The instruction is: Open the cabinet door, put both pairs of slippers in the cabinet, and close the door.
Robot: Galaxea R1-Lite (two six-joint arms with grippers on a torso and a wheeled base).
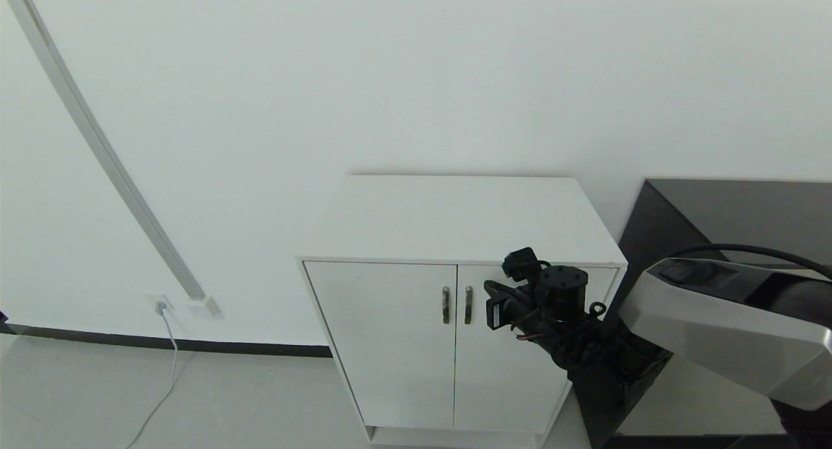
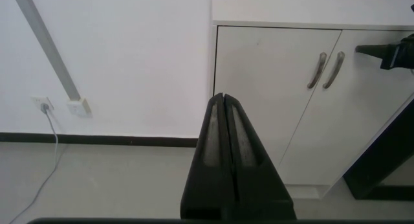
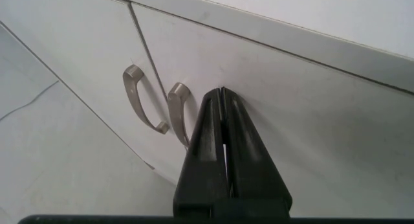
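Right gripper (image 3: 223,94) pinched together, just beside right door handle (image 1: 468,305), lower centre. Risk: can't hook it like that, likely skids off or snags left handle (image 1: 446,305). Left gripper (image 2: 224,100) also together.

Right pincer (image 3: 222,93) at the doors, and its fingers (image 3: 207,133) cover the lower end of the nearer handle (image 3: 178,98). Behind it, the cabinet (image 1: 390,345) interior is hidden (doors closed). Below it, the cabinet's foot runs off the head view's edge.
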